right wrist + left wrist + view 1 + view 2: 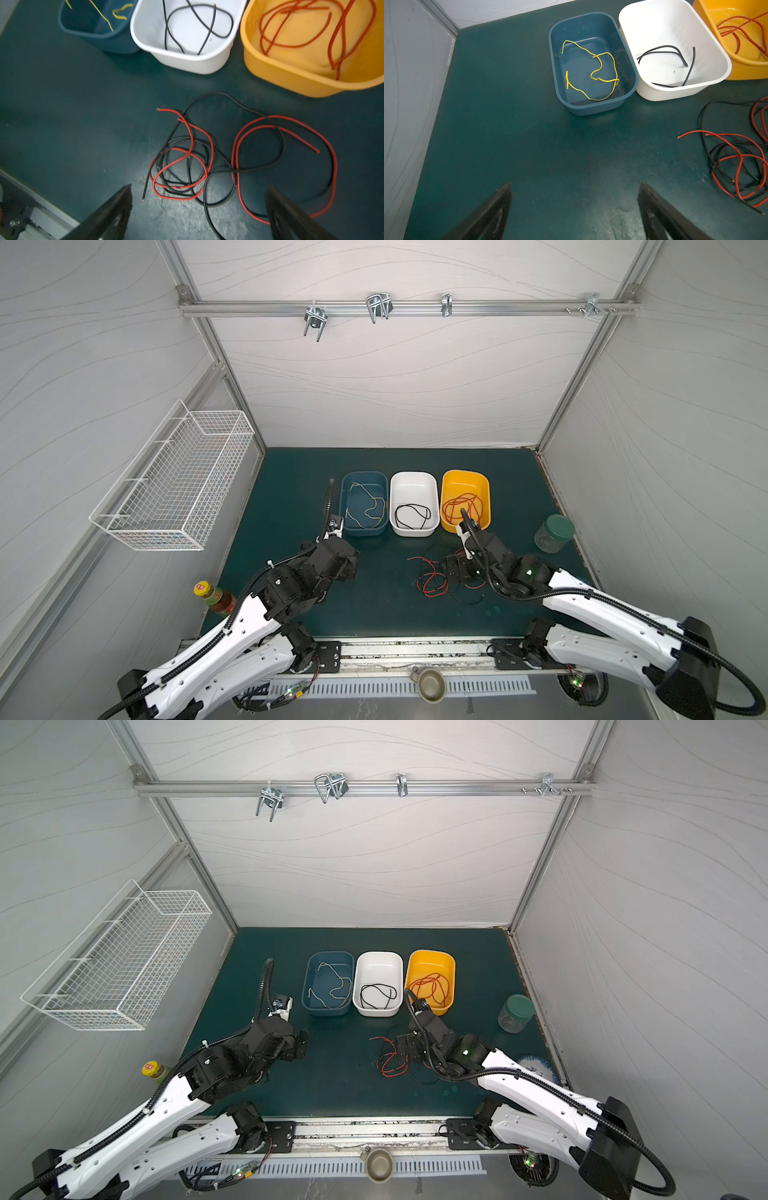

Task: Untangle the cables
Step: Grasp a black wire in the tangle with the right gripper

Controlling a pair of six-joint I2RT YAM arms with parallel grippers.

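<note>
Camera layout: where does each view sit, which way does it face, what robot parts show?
Both top views: overhead near the arm bases, facing down toward the back wall, onto the mat; left arm and right arm show.
Left wrist: on the left arm, looking past the open left gripper toward the blue bin; only jaw tips show.
Right wrist: on the right arm, looking past the open right gripper at the red-black tangle; only jaw tips show.
Shared: both wrist views show the white bin and the tangle.
</note>
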